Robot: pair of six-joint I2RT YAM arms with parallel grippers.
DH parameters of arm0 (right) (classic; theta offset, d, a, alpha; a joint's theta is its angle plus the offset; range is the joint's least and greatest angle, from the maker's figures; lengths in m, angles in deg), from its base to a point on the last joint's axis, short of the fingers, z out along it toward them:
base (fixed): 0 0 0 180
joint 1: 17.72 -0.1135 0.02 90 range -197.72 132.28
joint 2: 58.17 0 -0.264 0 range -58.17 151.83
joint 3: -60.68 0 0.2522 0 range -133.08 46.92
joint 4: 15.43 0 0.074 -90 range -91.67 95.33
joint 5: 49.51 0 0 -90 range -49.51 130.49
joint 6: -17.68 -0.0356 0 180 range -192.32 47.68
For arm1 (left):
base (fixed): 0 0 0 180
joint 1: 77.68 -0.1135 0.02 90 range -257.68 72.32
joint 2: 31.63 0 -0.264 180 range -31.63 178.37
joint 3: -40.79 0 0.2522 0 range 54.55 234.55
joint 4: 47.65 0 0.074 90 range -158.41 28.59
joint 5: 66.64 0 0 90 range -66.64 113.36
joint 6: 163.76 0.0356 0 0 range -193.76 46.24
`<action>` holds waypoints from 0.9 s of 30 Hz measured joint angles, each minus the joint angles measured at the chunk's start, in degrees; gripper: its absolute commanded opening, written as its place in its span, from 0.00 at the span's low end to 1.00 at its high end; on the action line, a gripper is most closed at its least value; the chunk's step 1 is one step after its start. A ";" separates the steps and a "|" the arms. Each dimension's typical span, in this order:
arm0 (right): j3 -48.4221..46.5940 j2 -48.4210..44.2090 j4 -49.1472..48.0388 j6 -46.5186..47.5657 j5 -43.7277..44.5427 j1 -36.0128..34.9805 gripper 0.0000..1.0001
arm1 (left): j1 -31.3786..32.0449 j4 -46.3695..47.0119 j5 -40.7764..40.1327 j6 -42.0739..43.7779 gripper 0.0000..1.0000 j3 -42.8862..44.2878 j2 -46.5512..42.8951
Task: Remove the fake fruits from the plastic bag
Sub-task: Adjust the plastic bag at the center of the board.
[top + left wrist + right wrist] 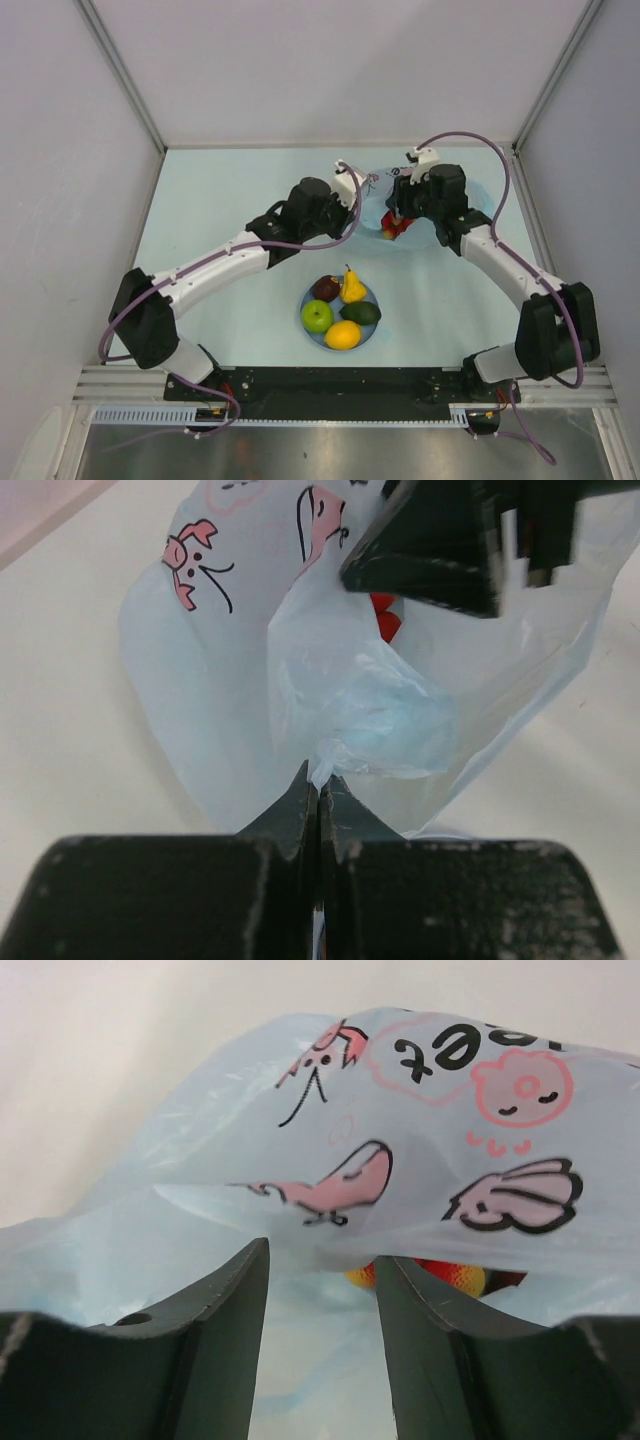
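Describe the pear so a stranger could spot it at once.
Near the table's front edge lies a round light-blue plate of fruit. The pear sits at its far edge, beside the dark red fruit. Unlike the yellow lemon, it narrows to a stemmed neck.

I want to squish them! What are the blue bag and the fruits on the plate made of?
The plastic bag looks like thin, half see-through plastic film: it crinkles and red shows through. The lemon and green apple look like smooth, slightly shiny plastic; hard or squishy, I cannot tell.
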 measured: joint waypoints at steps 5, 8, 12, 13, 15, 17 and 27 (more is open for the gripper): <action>-3.45 8.26 -0.20 1.81 0.42 0.55 0.46 | 0.50 -0.42 -2.56 0.02 0.00 2.93 0.31; -5.88 11.63 0.76 1.97 -0.04 1.14 0.45 | 0.59 -0.74 -8.61 -0.63 0.00 6.03 0.74; -9.09 11.87 0.50 2.01 -1.07 0.81 0.61 | 0.57 -1.66 -18.51 -3.67 0.00 12.46 3.30; -9.60 11.56 0.09 2.01 -1.03 0.57 0.63 | 0.52 -1.62 -19.12 -3.91 0.00 13.88 3.91; -9.86 10.47 -0.17 1.99 -0.68 -0.15 0.64 | 0.42 -1.42 -20.24 -4.26 0.00 17.27 5.33; -9.86 8.98 0.07 2.10 -0.28 -1.18 0.61 | 0.63 -0.87 -21.27 -4.50 0.00 18.23 5.88; -2.34 -1.16 3.39 1.16 1.62 -2.08 0.50 | 1.07 -0.90 -30.82 -5.42 0.00 17.14 6.23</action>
